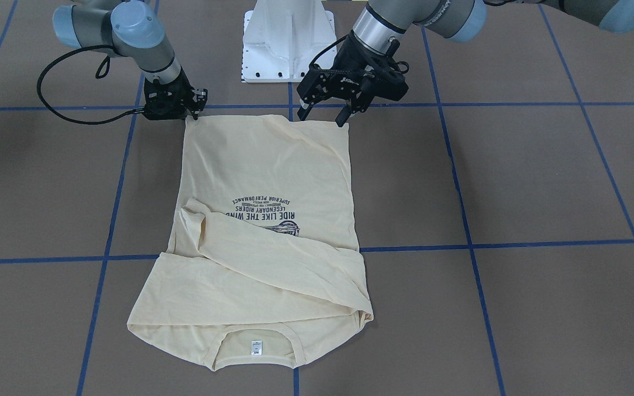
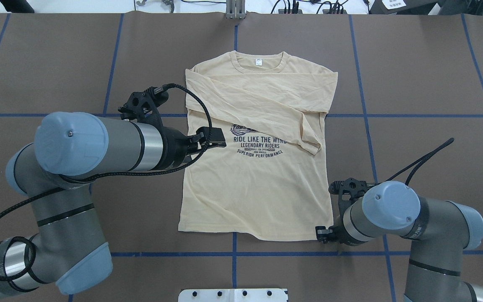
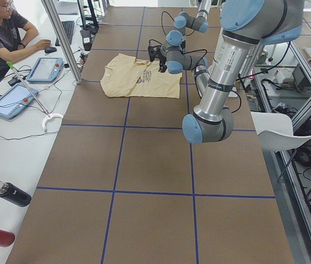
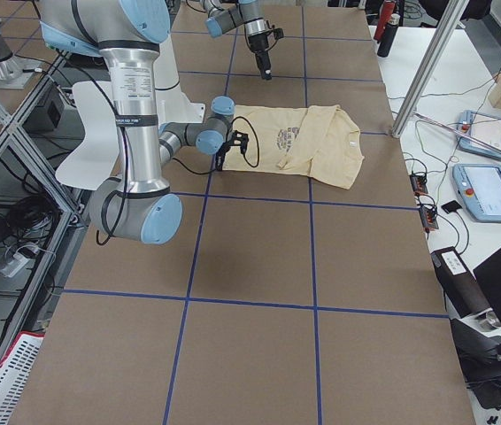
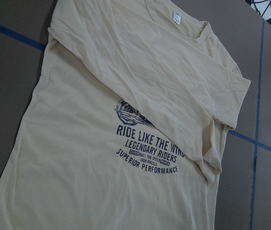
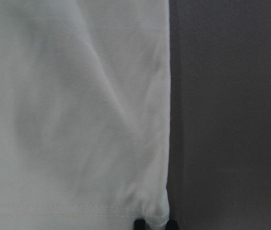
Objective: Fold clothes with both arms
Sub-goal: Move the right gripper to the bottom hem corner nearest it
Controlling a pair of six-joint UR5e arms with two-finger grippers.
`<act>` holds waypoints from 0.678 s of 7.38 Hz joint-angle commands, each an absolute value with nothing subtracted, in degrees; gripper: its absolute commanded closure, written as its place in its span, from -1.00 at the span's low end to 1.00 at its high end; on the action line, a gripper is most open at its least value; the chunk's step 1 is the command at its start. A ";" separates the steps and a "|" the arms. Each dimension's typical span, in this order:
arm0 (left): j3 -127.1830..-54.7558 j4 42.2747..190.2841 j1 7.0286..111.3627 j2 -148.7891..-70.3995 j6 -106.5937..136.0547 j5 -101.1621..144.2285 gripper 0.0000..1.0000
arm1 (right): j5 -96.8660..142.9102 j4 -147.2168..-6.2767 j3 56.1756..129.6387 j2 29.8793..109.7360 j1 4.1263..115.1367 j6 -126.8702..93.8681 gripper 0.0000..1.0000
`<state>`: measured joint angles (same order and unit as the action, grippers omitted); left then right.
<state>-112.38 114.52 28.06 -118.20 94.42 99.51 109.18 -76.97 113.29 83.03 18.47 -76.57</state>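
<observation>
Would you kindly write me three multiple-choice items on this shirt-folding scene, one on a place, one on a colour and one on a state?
1. Where is the right gripper?
A. At the neck tag
B. At a hem corner of the T-shirt
C. On a sleeve

2. What colour is the lettering?
A. Red
B. Navy
C. Green

3. How does the left gripper stand?
A. Open, holding nothing
B. Shut on a sleeve
C. Shut on the collar

Answers:
1. B, as the right wrist view shows its fingertips on either side of the hem corner.
2. B, as the print reads dark blue on the cream fabric.
3. A, as the front-facing view shows its fingers spread apart by the hem with nothing between them.
</observation>
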 commanded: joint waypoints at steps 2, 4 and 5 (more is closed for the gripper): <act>-112.32 114.52 28.04 -117.77 93.52 99.58 -0.98 | 109.25 -78.13 113.99 82.53 18.98 -76.55 1.00; -112.32 114.52 28.04 -117.08 93.52 99.67 -0.98 | 109.25 -80.94 117.06 82.35 19.42 -76.55 1.00; -112.24 114.35 27.95 -117.07 93.52 99.67 -0.98 | 109.16 -80.95 117.68 81.92 19.95 -76.64 1.00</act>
<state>-112.28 114.48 28.01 -117.27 93.53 99.64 109.23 -80.40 116.57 82.30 19.41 -76.57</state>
